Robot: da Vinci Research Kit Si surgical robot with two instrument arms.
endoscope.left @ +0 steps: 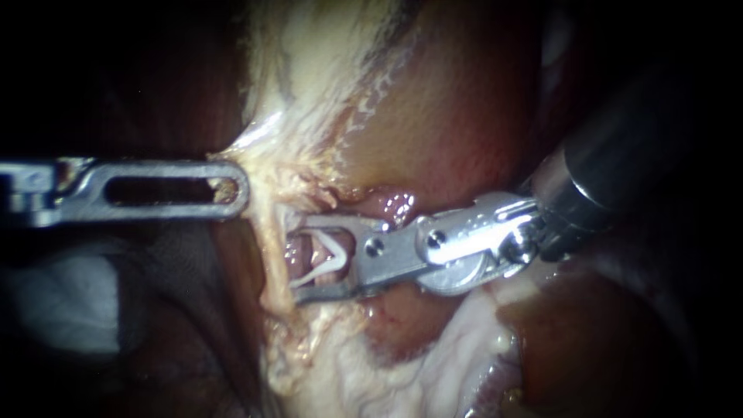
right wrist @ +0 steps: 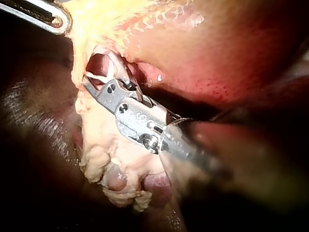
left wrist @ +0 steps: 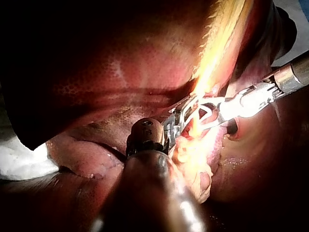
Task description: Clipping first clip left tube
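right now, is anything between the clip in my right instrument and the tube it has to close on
Nothing visible: the clip in the right instrument straddles the pink tube. The left instrument sits off to the side, at the pale tissue.

Reddish-brown liver (endoscope.left: pixel 464 101) fills the upper field of the endoscope view, its surface finely mottled and glistening. A ragged band of pale fatty tissue (endoscope.left: pixel 309 93) runs down across it, yellow-white and stringy at its edges. A white cloth (endoscope.left: pixel 62 302) lies in the dark at lower left, well apart from the band.
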